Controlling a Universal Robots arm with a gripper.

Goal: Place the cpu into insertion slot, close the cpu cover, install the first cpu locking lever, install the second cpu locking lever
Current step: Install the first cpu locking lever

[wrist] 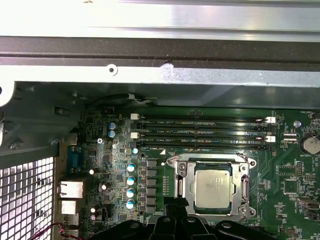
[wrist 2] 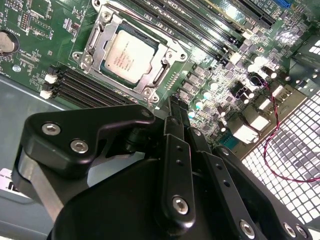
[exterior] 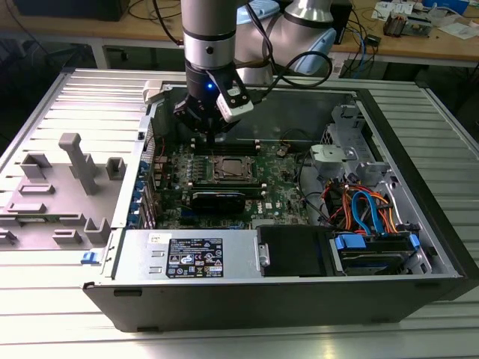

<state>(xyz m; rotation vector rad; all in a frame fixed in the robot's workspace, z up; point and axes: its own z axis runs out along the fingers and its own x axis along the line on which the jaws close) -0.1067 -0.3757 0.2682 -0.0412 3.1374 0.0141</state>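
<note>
The cpu [wrist: 212, 188] lies flat in the insertion slot [wrist 2: 83, 58] on the green motherboard; its silver top also shows in the second wrist view [wrist 2: 129, 56] and the exterior view [exterior: 229, 170]. The cpu cover [wrist: 244, 187] lies down flat around the chip, and its silvery frame shows again in the second wrist view [wrist 2: 163, 75]. Thin metal levers run along the frame's edges. My gripper [wrist 2: 175, 107] hovers just above and beside the socket, shut with nothing between its black fingers. In the exterior view the gripper [exterior: 212, 136] hangs over the far edge of the socket.
Long black RAM slots [wrist: 200, 131] run beside the socket. The open computer case has a metal wall [wrist: 160, 50] close behind the board. A drive bay with blue and orange cables [exterior: 367, 213] sits at the exterior view's right. A grey fixture tray [exterior: 60, 187] stands outside the case at the exterior view's left.
</note>
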